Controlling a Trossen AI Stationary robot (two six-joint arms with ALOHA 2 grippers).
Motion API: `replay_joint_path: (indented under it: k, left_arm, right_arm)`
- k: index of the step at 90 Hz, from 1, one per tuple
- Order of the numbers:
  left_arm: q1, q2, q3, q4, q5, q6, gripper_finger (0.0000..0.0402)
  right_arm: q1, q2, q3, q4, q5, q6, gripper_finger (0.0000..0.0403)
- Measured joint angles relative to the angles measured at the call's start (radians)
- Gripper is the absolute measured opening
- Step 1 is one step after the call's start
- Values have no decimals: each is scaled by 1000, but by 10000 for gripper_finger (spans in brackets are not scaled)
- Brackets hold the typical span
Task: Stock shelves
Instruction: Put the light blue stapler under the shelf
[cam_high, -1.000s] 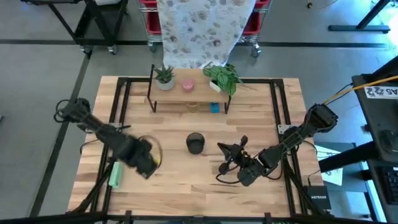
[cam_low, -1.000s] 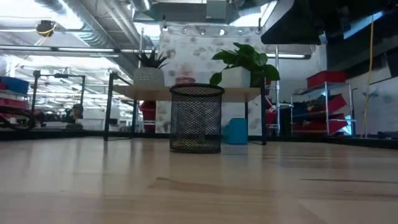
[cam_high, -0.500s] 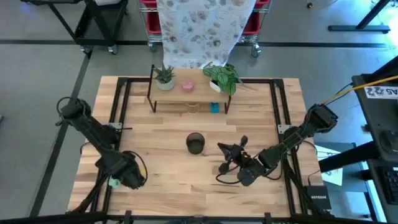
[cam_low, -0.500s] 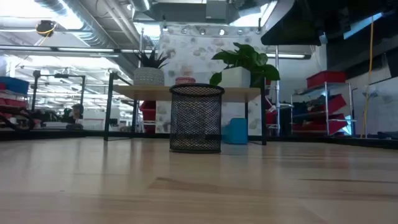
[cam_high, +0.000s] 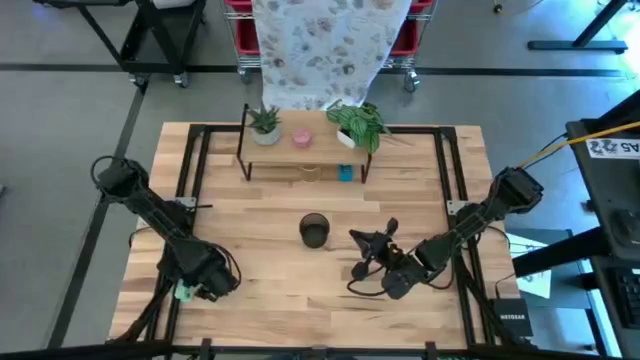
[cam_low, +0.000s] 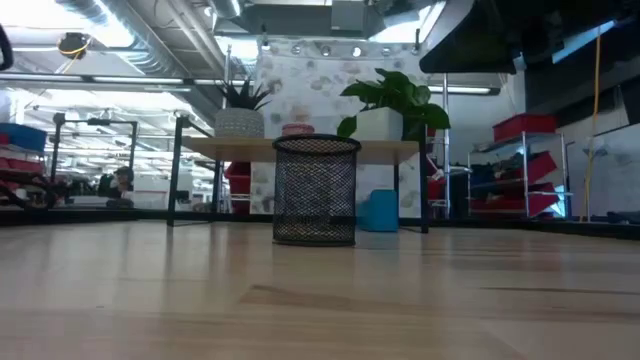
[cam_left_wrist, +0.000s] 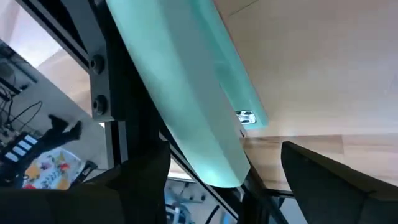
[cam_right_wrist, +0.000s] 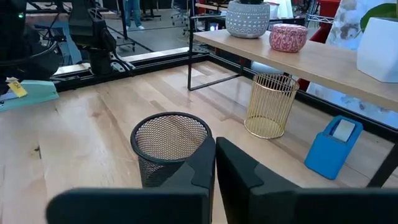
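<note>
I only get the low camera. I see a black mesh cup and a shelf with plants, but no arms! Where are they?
Observer: The left gripper is at the table's near left corner, open around the end of a long green thing lying by the rail.
Operator: And the other one?
Observer: The right gripper is shut, close to the cup on its right side, pointing toward the shelf.
Operator: Is anything hiding behind the cup?
Observer: Yes, a gold wire basket stands under the shelf.
</note>
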Motion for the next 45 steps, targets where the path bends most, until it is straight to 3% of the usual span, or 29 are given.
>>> replay_joint_path:
  k: [26,45]
  left_arm:
    - [-1,0,0,135,-66,-57,290]
    - [-1,0,1,101,-82,-60,290]
  right_arm:
    - [0,0,0,-2,-9,1,0]
    - [0,0,0,-2,-8,2,0]
